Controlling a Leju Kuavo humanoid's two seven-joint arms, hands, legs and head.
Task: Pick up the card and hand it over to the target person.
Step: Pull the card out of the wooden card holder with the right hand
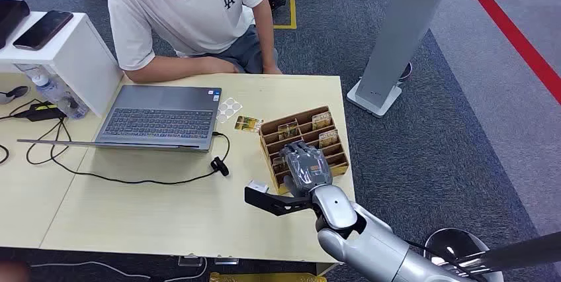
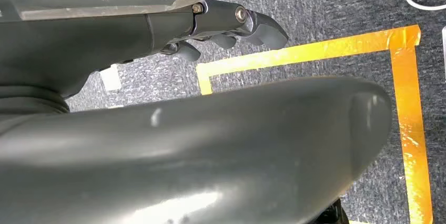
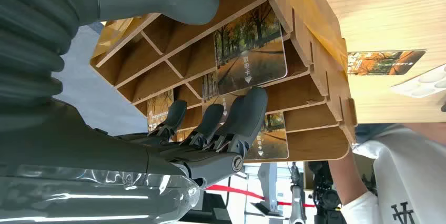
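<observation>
A wooden card rack [image 1: 334, 163] stands near the table's right edge, with several picture cards upright in its slots. My right hand [image 1: 305, 167] reaches into it from the near side. In the right wrist view one autumn-scene card [image 3: 251, 50] lies between the thumb and the fingers [image 3: 239, 121] of that hand [image 3: 173, 145]. The fingertips touch the rack by the card's edge and nothing is gripped. Another card [image 1: 247, 124] lies flat on the table beside the rack. A person in a white shirt [image 1: 188, 10] sits at the far side. My left hand [image 2: 158, 29] hangs over the carpet, holding nothing.
A grey laptop [image 1: 159, 118] sits left of the rack, its black cable [image 1: 132, 179] looping back left across the table. A small white camera sits on my right arm's black bracket by the rack's near corner. A white cabinet [image 1: 73, 50] with a phone stands far left, and a grey stand base [image 1: 374, 96] is on the floor right.
</observation>
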